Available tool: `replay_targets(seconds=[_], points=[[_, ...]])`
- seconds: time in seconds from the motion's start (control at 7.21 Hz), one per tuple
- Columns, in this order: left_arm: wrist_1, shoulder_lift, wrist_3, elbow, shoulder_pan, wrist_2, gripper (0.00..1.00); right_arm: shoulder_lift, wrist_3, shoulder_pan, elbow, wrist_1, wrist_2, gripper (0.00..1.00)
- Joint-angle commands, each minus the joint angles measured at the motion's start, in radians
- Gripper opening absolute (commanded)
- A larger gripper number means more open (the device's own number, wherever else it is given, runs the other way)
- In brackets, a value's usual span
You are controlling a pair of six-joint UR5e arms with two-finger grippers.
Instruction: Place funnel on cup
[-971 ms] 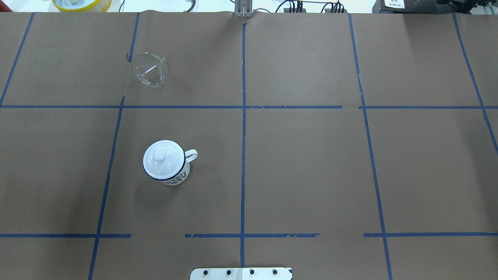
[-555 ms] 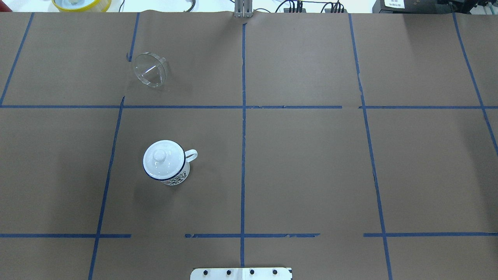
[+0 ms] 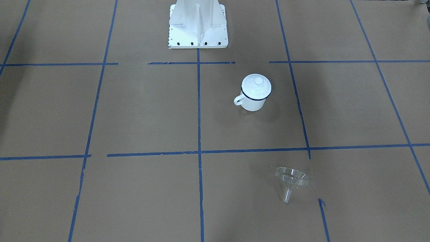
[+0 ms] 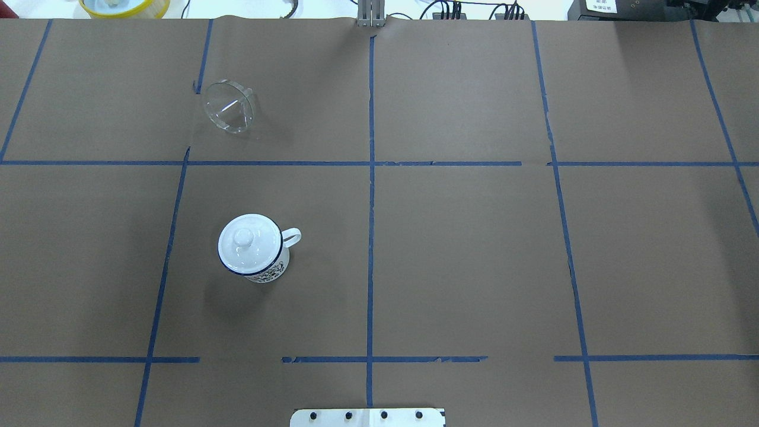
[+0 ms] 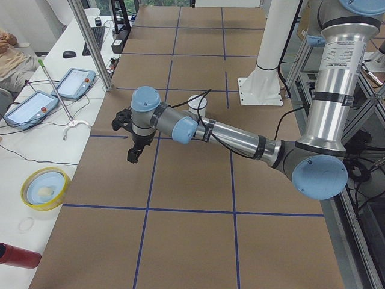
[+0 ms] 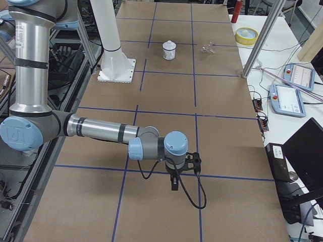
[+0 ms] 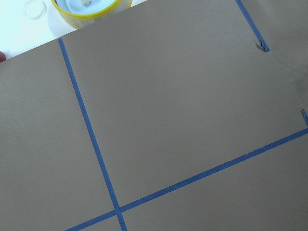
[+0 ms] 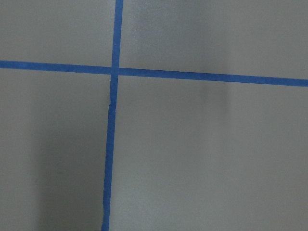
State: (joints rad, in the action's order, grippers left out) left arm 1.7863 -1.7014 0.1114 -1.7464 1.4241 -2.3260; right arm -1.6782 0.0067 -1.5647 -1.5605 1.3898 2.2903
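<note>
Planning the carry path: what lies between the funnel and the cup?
Only bare brown paper crossed by one blue tape line, as the overhead view shows; nothing stands between the funnel and the cup.

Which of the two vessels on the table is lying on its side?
The small clear funnel, tipped over with its stem pointing sideways; the white lidded enamel mug stands upright.

lid [image 4: 243, 237] on cup [image 4: 271, 270] | funnel [image 4: 228, 107] on table [image 4: 474, 237], beyond cup, apart | both well right of left gripper [image 5: 131, 156] fingers | both far left of right gripper [image 6: 174, 182] fingers
</note>
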Motion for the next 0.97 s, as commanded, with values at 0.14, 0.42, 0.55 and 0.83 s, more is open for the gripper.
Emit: replay_targets(seconds=[0.14,0.42,0.55,0.83], points=[[0.025,-0.01,0.545,-0.178,-0.294,0.126,1.0,0.0,-0.001,0.0,0.0,0.0,0.0,1.0],[0.001,-0.064,0.881,-0.295,-0.501,0.192,1.0,0.0,-0.001,0.0,-0.001,0.0,0.0,1.0],[-0.042,-0.096,0.987,-0.33,-0.592,0.262,1.0,0.0,-0.001,0.0,0.0,0.0,0.0,1.0],[-0.251,-0.241,1.109,-0.329,-0.73,0.396,1.0,0.0,-0.001,0.0,-0.001,0.0,0.0,1.0]])
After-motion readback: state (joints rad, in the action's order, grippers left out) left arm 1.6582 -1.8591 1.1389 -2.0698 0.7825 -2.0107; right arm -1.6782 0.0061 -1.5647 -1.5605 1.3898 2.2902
